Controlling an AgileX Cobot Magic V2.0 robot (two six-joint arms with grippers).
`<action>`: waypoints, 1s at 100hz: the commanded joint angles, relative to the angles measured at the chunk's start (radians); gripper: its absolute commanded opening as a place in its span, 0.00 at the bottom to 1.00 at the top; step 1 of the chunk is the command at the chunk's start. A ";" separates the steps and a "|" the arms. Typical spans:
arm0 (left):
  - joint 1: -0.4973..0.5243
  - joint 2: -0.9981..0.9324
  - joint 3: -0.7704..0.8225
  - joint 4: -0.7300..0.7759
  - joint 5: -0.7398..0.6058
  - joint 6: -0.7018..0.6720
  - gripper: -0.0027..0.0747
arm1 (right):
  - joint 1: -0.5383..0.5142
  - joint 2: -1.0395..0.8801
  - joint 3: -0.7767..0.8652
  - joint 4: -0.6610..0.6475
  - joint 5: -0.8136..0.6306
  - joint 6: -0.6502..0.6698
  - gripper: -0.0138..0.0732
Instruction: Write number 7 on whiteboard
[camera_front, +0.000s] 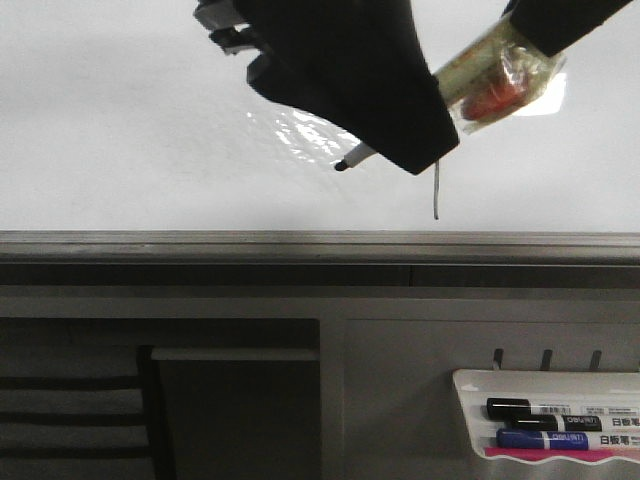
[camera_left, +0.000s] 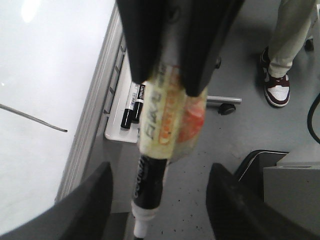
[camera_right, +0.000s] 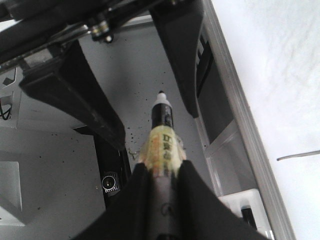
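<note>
The whiteboard (camera_front: 130, 130) fills the upper front view, with a grey frame edge (camera_front: 200, 242). One thin dark line of the number 7 (camera_front: 437, 195) shows on it, also seen in the left wrist view (camera_left: 35, 119) and the right wrist view (camera_right: 297, 155). My right gripper (camera_right: 162, 167), at the top right of the front view (camera_front: 560, 20), is shut on a tape-wrapped black marker (camera_front: 495, 80). The marker tip (camera_front: 343, 165) points away from the line and looks clear of the board. My left gripper (camera_left: 161, 170) is open, its fingers (camera_left: 95, 200) standing wide on either side of the marker (camera_left: 150, 185) without touching it.
A white marker tray (camera_front: 470, 385) with black and blue markers hangs below the board at the right. A grey cabinet front (camera_front: 240, 410) lies under the frame. A person's leg and shoe (camera_left: 277, 85) and a caster wheel (camera_left: 226, 107) are on the floor.
</note>
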 joint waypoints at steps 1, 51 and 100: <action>-0.008 -0.031 -0.038 -0.037 -0.031 -0.001 0.53 | -0.002 -0.024 -0.032 0.048 0.011 -0.055 0.10; -0.008 -0.031 -0.038 -0.037 -0.006 -0.001 0.37 | -0.002 -0.024 -0.032 0.083 0.001 -0.143 0.10; -0.008 -0.031 -0.038 -0.038 -0.017 -0.001 0.01 | -0.002 -0.024 -0.032 0.097 0.048 -0.140 0.12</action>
